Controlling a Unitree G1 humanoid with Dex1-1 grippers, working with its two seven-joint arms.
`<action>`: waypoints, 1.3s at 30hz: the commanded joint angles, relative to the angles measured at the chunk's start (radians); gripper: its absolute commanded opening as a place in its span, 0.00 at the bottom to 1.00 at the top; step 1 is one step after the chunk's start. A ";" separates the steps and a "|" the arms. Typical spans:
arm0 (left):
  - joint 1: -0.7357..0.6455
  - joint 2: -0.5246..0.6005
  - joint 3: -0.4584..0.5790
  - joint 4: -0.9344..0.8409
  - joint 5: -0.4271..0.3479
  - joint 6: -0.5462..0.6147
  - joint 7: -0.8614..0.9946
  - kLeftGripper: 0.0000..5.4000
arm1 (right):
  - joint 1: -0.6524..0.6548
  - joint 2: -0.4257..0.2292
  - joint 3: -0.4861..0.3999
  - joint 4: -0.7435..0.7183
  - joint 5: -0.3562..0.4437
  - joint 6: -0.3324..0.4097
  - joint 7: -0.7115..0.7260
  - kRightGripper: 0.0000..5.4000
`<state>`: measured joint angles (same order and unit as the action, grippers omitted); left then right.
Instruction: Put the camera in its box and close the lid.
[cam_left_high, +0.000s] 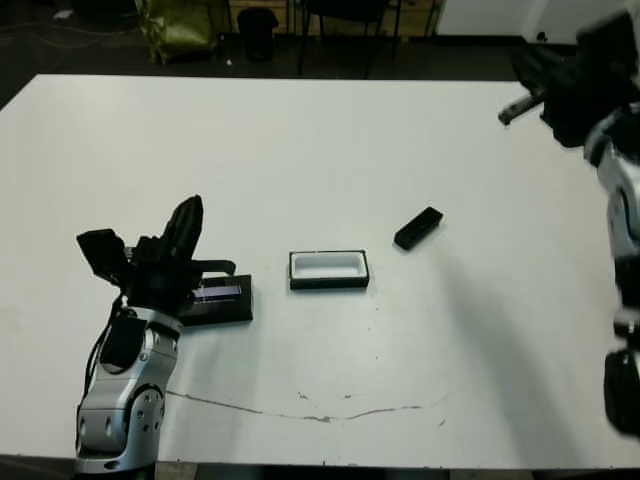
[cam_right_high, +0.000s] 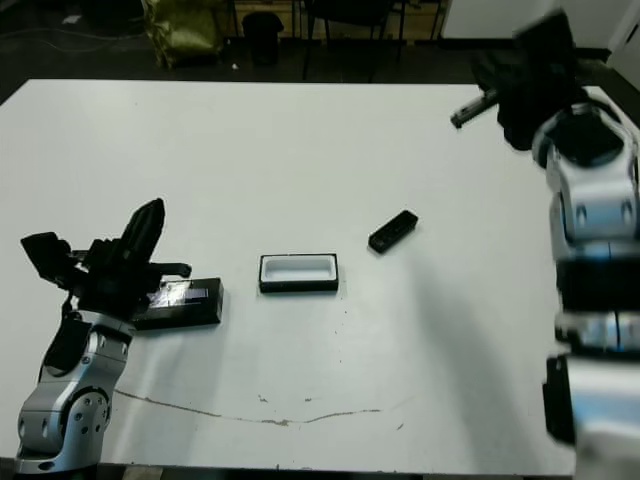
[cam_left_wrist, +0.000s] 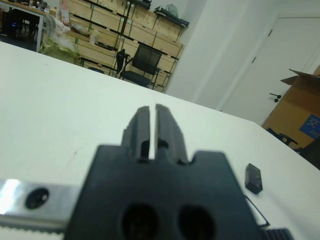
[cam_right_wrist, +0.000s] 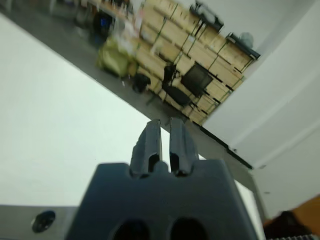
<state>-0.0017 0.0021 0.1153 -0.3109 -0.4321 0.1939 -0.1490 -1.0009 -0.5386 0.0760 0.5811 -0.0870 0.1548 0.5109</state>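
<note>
Mid-counter (cam_left_high: 300, 140), open box (cam_left_high: 329, 270), camera (cam_left_high: 418, 228) just right of it, lid (cam_left_high: 218, 298) beside left gripper (cam_left_high: 188, 215), fingers together, right gripper (cam_right_high: 470, 112) raised at far right edge, fingers together, well apart from camera.

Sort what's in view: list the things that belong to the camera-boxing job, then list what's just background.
Job:
- camera, lying on the table right of the box
- box, open, white inside
- lid, left of the box, by the left gripper

Just about:
- white table
- office chair and wooden shelving beyond it
- cardboard box
</note>
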 joint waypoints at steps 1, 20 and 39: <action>0.009 0.009 -0.006 0.017 0.019 0.006 0.002 0.00 | -0.170 0.012 0.085 0.349 -0.094 -0.117 0.056 0.00; 0.032 0.013 0.007 0.051 0.026 -0.051 -0.024 0.00 | -0.350 0.187 0.307 0.761 -0.400 -0.171 0.050 0.00; 0.040 0.001 0.004 0.035 0.021 -0.044 -0.008 0.00 | -0.265 0.220 0.322 0.777 -0.431 -0.168 0.114 0.00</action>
<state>0.0287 0.0009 0.1184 -0.2902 -0.4109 0.1472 -0.1531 -1.3014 -0.3307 0.3979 1.3457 -0.5171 -0.0185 0.6079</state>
